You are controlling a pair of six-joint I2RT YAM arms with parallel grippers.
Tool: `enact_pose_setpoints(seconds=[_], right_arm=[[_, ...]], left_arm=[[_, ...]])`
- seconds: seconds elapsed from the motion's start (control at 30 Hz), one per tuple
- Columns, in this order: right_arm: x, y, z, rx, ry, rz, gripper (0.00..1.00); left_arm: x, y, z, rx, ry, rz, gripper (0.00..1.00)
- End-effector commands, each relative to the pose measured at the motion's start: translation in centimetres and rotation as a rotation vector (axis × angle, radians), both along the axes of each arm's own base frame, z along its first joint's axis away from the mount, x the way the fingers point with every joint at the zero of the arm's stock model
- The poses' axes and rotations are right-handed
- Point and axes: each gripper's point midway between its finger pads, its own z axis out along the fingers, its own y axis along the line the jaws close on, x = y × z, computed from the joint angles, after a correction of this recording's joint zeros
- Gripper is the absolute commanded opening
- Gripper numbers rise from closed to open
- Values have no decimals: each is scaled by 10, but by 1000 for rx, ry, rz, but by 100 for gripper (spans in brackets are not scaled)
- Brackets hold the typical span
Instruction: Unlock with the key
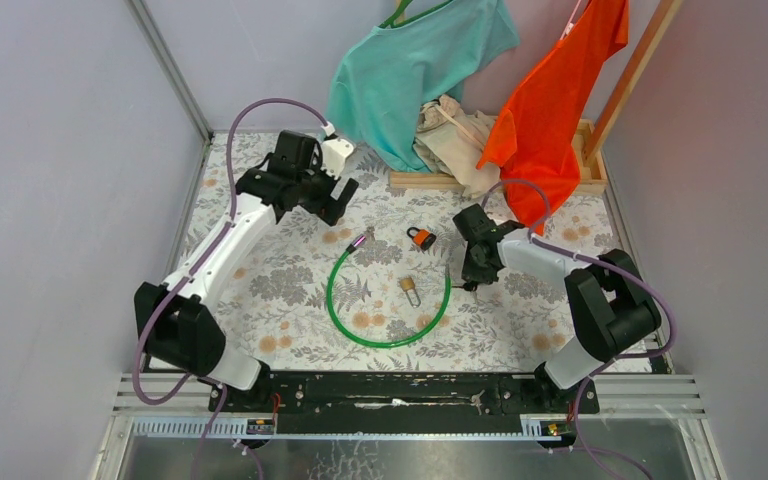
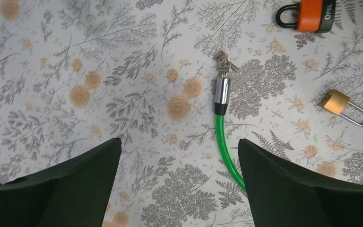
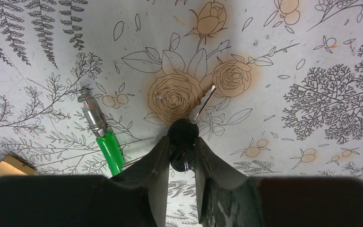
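Note:
In the right wrist view my right gripper (image 3: 182, 142) is closing on the black head of the key (image 3: 183, 132). Its silver blade (image 3: 203, 101) points up and to the right, low over the floral mat. A second black head hangs on a ring between the fingers. The orange padlock (image 1: 421, 237) lies on the mat left of my right gripper (image 1: 470, 283) and shows at the top right of the left wrist view (image 2: 307, 14). My left gripper (image 2: 179, 142) is open and empty above the mat, at the back left (image 1: 340, 205).
A green cable (image 1: 332, 290) loops on the mat, with a metal end (image 2: 222, 90) and bare silver keys (image 2: 224, 64). Its other end (image 3: 108, 146) lies left of my right fingers. A brass padlock (image 1: 409, 290) lies inside the loop. Clothes hang on a wooden rack (image 1: 590, 165) behind.

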Motion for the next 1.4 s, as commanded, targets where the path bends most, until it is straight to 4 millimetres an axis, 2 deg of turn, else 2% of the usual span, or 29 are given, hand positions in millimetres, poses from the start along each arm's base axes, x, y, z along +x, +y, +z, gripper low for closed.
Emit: enact_pose_setpoints(seconds=[0.0,0.07,0.13,0.17,0.3,0.47,0.77,0.87,1.0,1.1,1.2,1.37], right_arm=[[-6,-7,-10,-8,35,12,27],[-8,-9,-10,-7,39,9,18],[-7,-12,-8,0,32,2,2],[-7,-13,-7,2,27,0,0],[-2,-13,7,13,-11,2,0],[10,-9,38,35,-84,30,0],[19,3,89,111,-188,97,0],[20,29,115,248,-249,180,0],[10,81,173,524,-356,395,0],[-14,119,227,760,-436,607,0],[-47,143,265,930,-491,793,0],[-90,165,294,1091,-446,1005,0]], left_arm=[[-6,18,15,18,-52,76,100],[-6,21,17,25,-69,76,100],[-9,20,17,22,-65,66,100],[-11,19,15,19,-53,59,100],[-17,13,8,9,21,37,100],[-24,1,11,-43,64,-7,100],[-48,-34,17,-213,149,-139,100],[-58,-47,19,-280,184,-198,100],[-83,-69,30,-402,232,-345,100],[-111,-83,42,-474,250,-503,100],[-135,-92,55,-520,257,-615,100],[-172,-103,80,-609,251,-759,100]])
